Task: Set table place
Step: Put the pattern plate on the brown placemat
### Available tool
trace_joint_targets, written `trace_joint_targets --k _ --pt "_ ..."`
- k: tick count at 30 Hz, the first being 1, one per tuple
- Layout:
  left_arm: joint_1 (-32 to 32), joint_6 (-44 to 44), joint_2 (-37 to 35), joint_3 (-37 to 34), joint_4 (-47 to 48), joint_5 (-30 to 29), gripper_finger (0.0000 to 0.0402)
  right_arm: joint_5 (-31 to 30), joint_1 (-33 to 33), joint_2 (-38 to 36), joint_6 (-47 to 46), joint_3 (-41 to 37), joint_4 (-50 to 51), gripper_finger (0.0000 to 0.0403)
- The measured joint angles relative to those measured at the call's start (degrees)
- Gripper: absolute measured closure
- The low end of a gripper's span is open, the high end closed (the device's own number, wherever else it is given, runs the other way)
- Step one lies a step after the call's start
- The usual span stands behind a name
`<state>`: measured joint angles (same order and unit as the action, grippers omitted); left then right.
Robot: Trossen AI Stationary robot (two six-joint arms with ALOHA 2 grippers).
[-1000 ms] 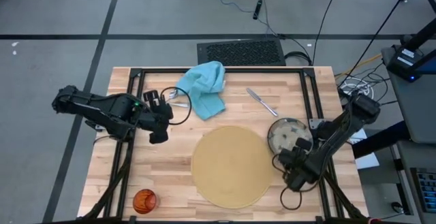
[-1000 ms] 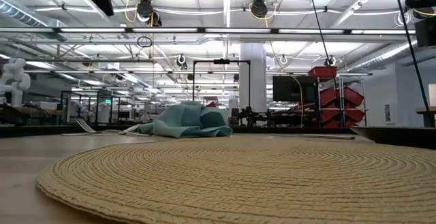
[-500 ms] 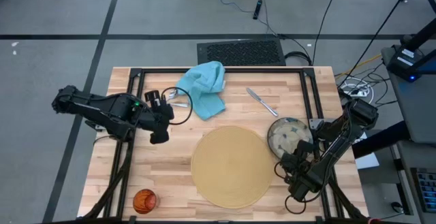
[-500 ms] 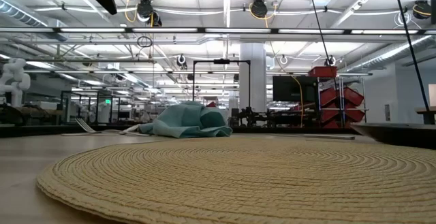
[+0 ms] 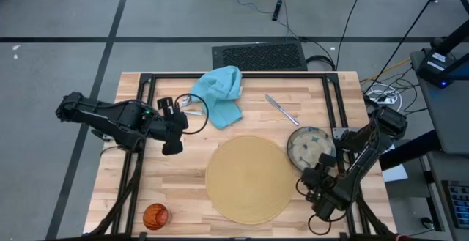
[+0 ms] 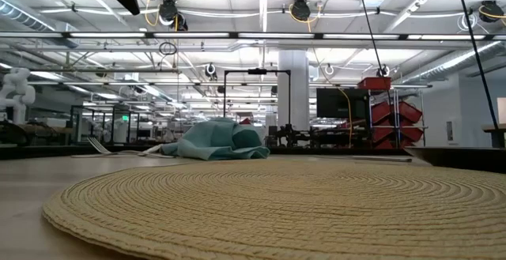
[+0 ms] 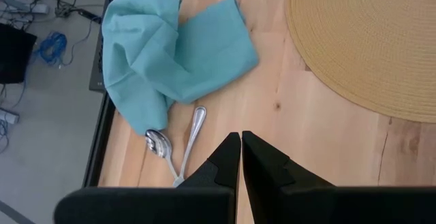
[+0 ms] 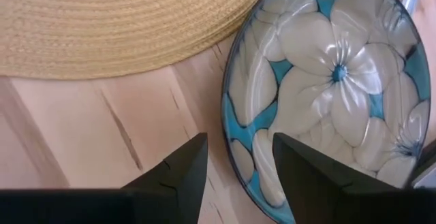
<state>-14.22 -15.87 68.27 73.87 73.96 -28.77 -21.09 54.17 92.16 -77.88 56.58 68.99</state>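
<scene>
The round tan mat (image 5: 249,179) lies at the table's middle near side. The patterned bowl (image 5: 309,147) sits on the wood by the mat's right edge. My right gripper (image 5: 311,178) hangs open just above the bowl's near rim (image 8: 229,149), one finger over the inside and one outside. The teal napkin (image 5: 220,96) lies crumpled at the far side, with a spoon (image 7: 158,144) and another silver handle (image 7: 195,123) beside it. My left gripper (image 5: 183,124) hovers shut over bare wood next to them. A knife (image 5: 282,110) lies far right and the orange cup (image 5: 155,215) stands near left.
Black frame rails (image 5: 146,87) run along the table's edges. Bare wood (image 5: 183,175) lies between the mat and the left arm. In the low view the mat (image 6: 285,205) fills the foreground, with the napkin (image 6: 217,141) behind it.
My right gripper has drawn back from over the bowl toward the table's near edge and risen a little, staying open. The bowl now shows almost whole in the high view.
</scene>
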Motion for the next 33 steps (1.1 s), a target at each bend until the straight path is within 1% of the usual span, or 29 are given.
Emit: trace_joint_targets --k 6,10,15,18,25,33 --pt "0.0 0.1 0.0 0.0 -0.1 0.0 0.04 0.5 0.8 1.2 -2.5 -2.9 -1.4 0.0245" --pt "0.0 0.1 0.0 0.0 -0.1 0.0 0.04 0.4 0.7 4.8 -0.4 -3.4 -3.4 0.0245" --pt "0.0 0.3 0.0 0.0 -0.2 -0.1 0.04 1.6 0.7 9.4 -1.0 -3.4 -0.9 0.0245" --pt "0.0 1.3 0.0 0.0 -0.9 -0.3 0.04 1.6 0.7 11.3 1.5 -3.4 -2.9 0.0245" --pt "0.0 2.8 0.0 -0.1 -3.2 -0.3 0.04 -0.4 0.8 15.2 1.6 -3.1 -1.6 0.0245" --pt "0.0 2.8 0.0 -0.1 -3.2 -0.3 0.04 -2.8 0.7 19.6 0.7 -3.5 0.5 0.0246"
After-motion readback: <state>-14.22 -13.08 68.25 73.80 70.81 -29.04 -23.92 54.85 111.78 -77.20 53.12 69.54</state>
